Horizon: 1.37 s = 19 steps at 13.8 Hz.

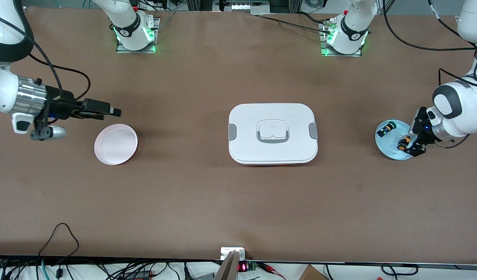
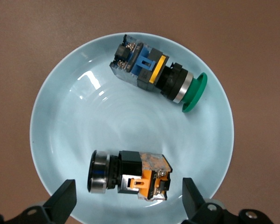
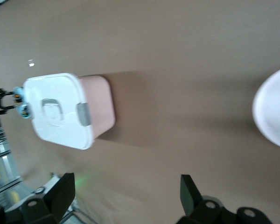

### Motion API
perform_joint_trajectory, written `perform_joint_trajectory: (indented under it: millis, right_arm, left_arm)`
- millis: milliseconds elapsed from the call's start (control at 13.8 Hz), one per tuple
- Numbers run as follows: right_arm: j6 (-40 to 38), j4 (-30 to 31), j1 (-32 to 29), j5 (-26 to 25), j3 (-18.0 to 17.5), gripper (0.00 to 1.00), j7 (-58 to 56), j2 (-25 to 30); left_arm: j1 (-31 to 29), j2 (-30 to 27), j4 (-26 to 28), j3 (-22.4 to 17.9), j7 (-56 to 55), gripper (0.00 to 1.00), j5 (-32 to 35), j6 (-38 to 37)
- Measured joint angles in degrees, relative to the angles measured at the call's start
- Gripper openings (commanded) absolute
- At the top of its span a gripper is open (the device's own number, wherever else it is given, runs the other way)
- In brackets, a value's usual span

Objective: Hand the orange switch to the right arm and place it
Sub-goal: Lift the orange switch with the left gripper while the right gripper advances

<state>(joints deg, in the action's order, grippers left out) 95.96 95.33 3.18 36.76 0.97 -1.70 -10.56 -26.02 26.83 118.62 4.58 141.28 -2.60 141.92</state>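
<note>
The orange switch [image 2: 130,178], with a black barrel, a silver ring and an orange block, lies on its side on the pale blue plate [image 2: 74,135] at the left arm's end of the table. My left gripper [image 2: 127,204] hangs open just over it, one finger on each side and neither touching. In the front view the orange switch [image 1: 404,142] shows beside the left gripper [image 1: 411,147]. The green-capped switch [image 2: 154,73] lies on the same plate, apart from it. My right gripper [image 1: 114,112] is moving, open and empty, in the air by the pink plate [image 1: 116,144].
A white lidded box [image 1: 246,116] with grey latches and a handle stands in the middle of the table, between the two plates. It shows on a pink base in the right wrist view [image 3: 60,109]. Cables lie along the table's front edge.
</note>
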Motion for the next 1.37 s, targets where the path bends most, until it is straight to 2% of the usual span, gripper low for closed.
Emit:
perform_joint_trajectory:
  millis: [289, 579, 723, 796, 868, 940, 1013, 1085, 1157, 1374]
  right_arm:
    - [0.01, 0.68, 1.31, 7.38, -0.03, 1.00, -1.55, -1.19]
    - [-0.15, 0.71, 1.40, 8.12, -0.03, 1.00, -1.58, -1.23]
    - [-0.31, 0.83, 1.55, 9.33, -0.03, 1.00, -1.67, -1.23]
    - [-0.46, 1.03, 1.68, 10.23, -0.05, 1.00, -2.53, -1.23]
    - [-0.61, 1.47, 2.03, 11.42, -0.06, 1.00, -4.55, -1.23]
    - [-0.65, 2.17, 2.61, 13.33, -0.08, 1.00, -6.64, -1.25]
    - [-0.65, 3.12, 3.33, 16.01, -0.09, 1.00, -8.03, -1.29]
    - [-0.60, 4.07, 4.00, 19.16, -0.10, 1.00, -8.60, -1.39]
    - [-0.51, 4.92, 4.61, 22.98, -0.11, 1.00, -9.06, -1.60]
    - [0.23, 6.06, 6.81, 35.75, -0.12, 1.00, -10.45, -3.14]
  left_arm:
    - [0.00, 0.80, 0.04, 0.12, 1.71, 1.00, -1.30, -0.12]
    - [0.00, 1.56, 0.04, 0.17, 3.16, 0.98, -2.30, -0.09]
    - [0.00, 1.56, 0.02, 0.19, 3.23, 0.83, -2.31, -0.06]
    - [0.00, 1.56, -0.01, 0.20, 3.23, 0.58, -2.31, -0.05]
    - [0.00, 1.56, -0.03, 0.20, 3.25, 0.39, -2.31, -0.04]
    - [0.00, 1.50, -0.13, 0.23, 3.28, 0.23, -2.32, -0.02]
    - [0.00, 1.48, -0.33, 0.23, 3.29, 0.13, -2.32, -0.02]
    - [0.00, 1.49, -0.40, 0.25, 3.29, 0.10, -2.32, -0.02]
    - [0.00, 1.49, -0.50, 0.27, 3.29, 0.02, -2.37, 0.00]
    - [0.00, 1.28, -1.69, 0.43, 3.28, 0.00, -5.28, -0.13]
